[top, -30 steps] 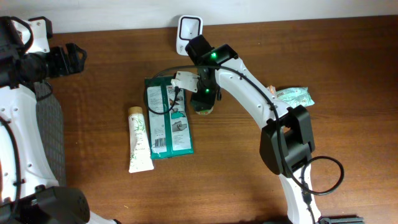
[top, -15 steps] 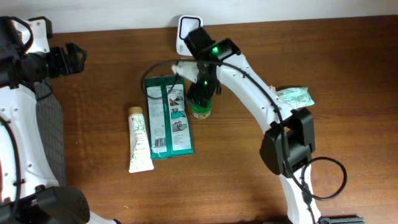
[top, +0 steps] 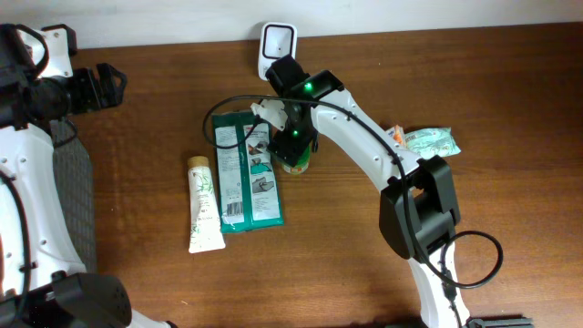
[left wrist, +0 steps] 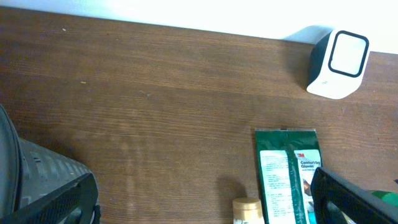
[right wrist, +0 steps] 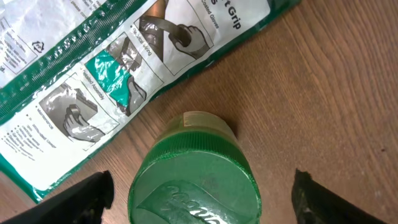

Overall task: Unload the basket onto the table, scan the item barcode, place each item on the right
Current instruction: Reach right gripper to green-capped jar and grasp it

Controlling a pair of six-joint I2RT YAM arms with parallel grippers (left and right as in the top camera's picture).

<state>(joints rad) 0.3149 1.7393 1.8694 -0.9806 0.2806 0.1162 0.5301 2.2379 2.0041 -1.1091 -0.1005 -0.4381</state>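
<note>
A jar with a green lid [right wrist: 196,186] stands upright on the table beside the green glove package [top: 246,173]. My right gripper [right wrist: 202,202] hangs straight over the jar [top: 297,163], open. Its dark fingers [right wrist: 81,199] stand clear of the lid on both sides. The white barcode scanner [top: 278,44] sits at the table's back edge, just behind the right arm. In the left wrist view the scanner [left wrist: 339,62] shows at the upper right. My left gripper [top: 105,87] is far off at the left, open, with nothing between its fingers [left wrist: 348,199].
A cream tube [top: 205,205] lies left of the glove package [left wrist: 289,174], its cap [left wrist: 247,208] towards the back. A pale green packet [top: 428,139] lies to the right of the right arm. A grey basket borders the table's left side.
The right gripper's jaws have spread apart from the jar, which now stands free. The right wrist swung a little towards the back and returned. The left arm has stayed still.
</note>
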